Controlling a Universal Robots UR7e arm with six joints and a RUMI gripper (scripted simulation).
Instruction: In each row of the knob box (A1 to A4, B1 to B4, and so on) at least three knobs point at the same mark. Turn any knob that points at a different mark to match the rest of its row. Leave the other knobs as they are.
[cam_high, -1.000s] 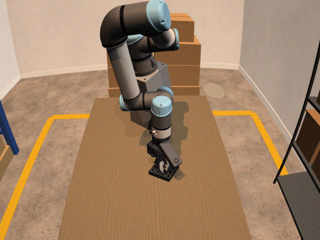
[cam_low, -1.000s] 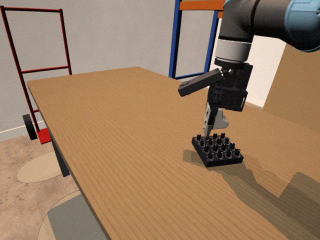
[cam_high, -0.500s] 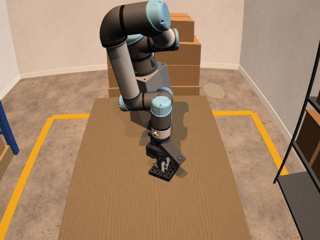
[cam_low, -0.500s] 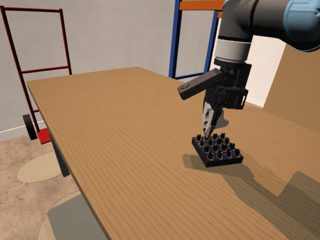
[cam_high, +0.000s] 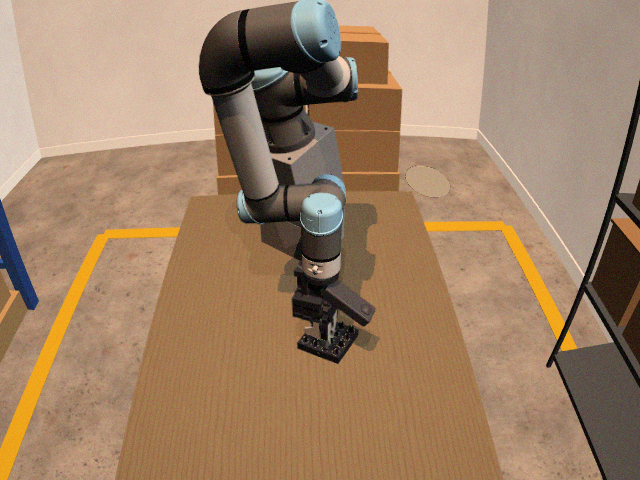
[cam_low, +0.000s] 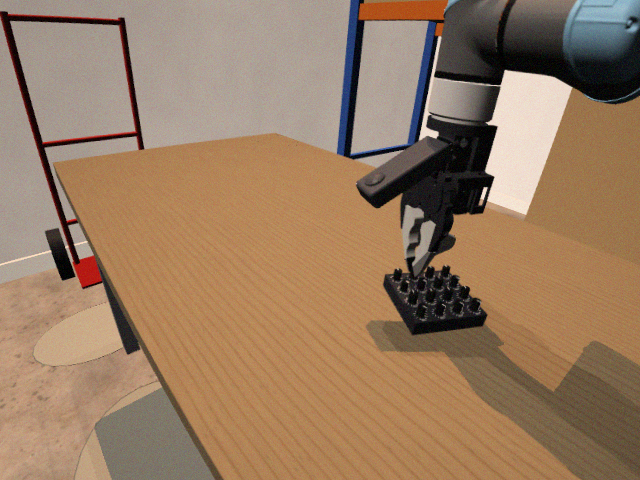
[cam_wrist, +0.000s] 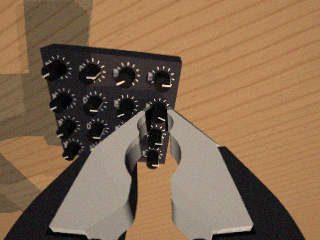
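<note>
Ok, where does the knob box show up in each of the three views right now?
Top: knob box just below centre on the table, under the hand.
Exterior: right of centre, beneath the hand's tips.
Wrist: upper left, fingers straddling its right-hand column.
Shared landmark: the hand, closed on a knob.

Black knob box (cam_wrist: 107, 95) — white marks

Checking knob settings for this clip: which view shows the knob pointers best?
The wrist view: the knobs' pale pointers and tick marks are readable, though the gripper hides some. In the exterior view the knobs are dark studs; the top view shows a small box partly behind the gripper.
</note>
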